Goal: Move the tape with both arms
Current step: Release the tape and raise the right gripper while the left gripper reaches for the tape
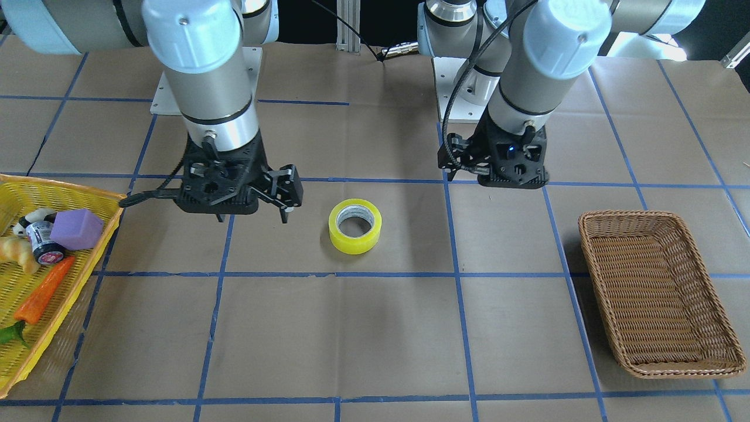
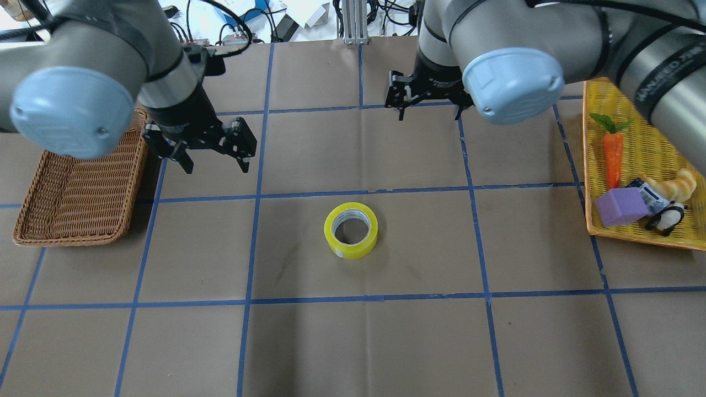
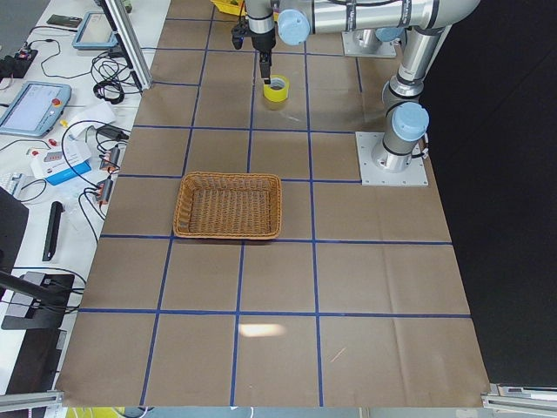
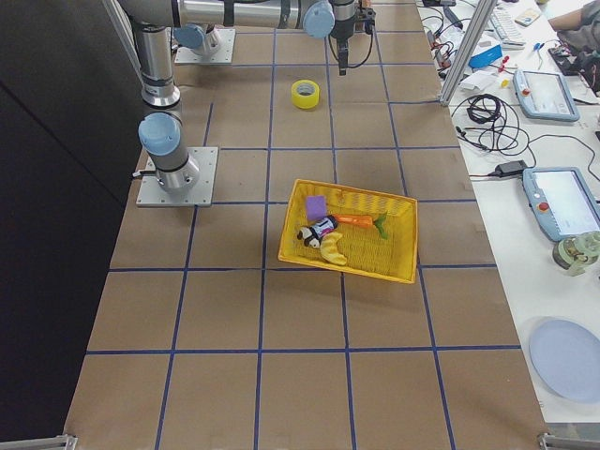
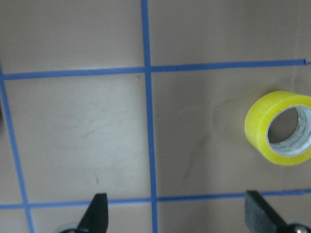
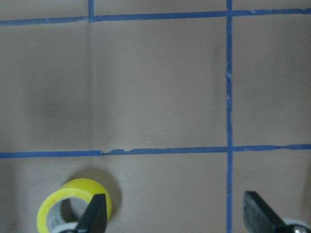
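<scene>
As the tape (image 2: 353, 251) lies flat, hole up

One yellow tape roll (image 2: 351, 230). Two baskets — one brown wicker basket (image 2: 71, 240), one yellow plastic basket (image 2: 634, 238). Inside the yellow one: one carrot (image 2: 612, 157), one purple block (image 2: 620, 207), one croissant (image 2: 675, 186), one black-and-white toy figure (image 2: 664, 218), one small jar (image 1: 44, 243). Two end effectors — left end effector (image 2: 216, 168), right end effector (image 1: 252, 218).

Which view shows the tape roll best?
Overhead exterior: the tape is whole, unobstructed and sharp. Front-facing shows it nearly as well. Side views show it small and far. Left wrist catches it at the right edge; right wrist cuts it off at the bottom.
</scene>
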Controlling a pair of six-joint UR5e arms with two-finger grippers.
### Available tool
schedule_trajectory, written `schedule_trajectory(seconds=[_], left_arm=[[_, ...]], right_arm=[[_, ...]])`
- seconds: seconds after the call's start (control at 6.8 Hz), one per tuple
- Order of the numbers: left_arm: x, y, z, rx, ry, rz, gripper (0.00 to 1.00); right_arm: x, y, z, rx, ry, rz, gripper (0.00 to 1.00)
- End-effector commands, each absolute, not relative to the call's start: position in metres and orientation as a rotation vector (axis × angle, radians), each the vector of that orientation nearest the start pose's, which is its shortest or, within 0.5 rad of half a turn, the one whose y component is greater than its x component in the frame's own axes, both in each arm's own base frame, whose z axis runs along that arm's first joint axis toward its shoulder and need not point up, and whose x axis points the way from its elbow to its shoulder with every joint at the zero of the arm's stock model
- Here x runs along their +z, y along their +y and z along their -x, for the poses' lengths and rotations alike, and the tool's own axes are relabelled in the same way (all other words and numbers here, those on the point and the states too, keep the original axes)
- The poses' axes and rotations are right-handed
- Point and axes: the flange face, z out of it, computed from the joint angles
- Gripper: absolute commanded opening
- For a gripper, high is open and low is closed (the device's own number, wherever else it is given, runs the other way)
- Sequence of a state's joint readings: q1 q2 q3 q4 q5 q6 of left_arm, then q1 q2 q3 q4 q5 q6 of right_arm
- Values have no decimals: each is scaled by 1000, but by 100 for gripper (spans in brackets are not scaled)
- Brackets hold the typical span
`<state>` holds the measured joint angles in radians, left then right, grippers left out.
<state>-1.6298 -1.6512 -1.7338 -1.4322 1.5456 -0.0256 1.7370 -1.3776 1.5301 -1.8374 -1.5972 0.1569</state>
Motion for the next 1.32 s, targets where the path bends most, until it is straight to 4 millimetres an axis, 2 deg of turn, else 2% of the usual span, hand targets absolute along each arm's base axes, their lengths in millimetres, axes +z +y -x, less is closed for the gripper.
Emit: schedule_trajectory(seconds=[0.0,0.15,0.29,0.44,0.59,0.74,0.88,1.03,1.18], left_arm=[[287,-466,208,254,3184,25,100],[266,-460,242,169,3194,-43,100],[237,-465,274,93,3201,-10,100],[211,-468,292,55,3203,-55,100],[188,-463,298,119,3182,-109,93],[178,-464,299,139,3177,-178,68],[179,-464,299,134,3176,-191,29],[180,-465,298,129,3177,-192,10],[182,-467,298,120,3179,-190,2]], right_arm=[[438,-555,-178,-136,3183,116,100],[439,-551,-176,-136,3183,119,100],[434,-548,-183,-128,3179,148,100],[445,-546,-185,-161,3185,154,100],[446,-545,-185,-165,3189,149,100],[446,-545,-187,-161,3182,162,100],[444,-546,-186,-154,3175,196,100],[441,-548,-184,-146,3174,250,100],[440,-547,-182,-143,3174,265,100]])
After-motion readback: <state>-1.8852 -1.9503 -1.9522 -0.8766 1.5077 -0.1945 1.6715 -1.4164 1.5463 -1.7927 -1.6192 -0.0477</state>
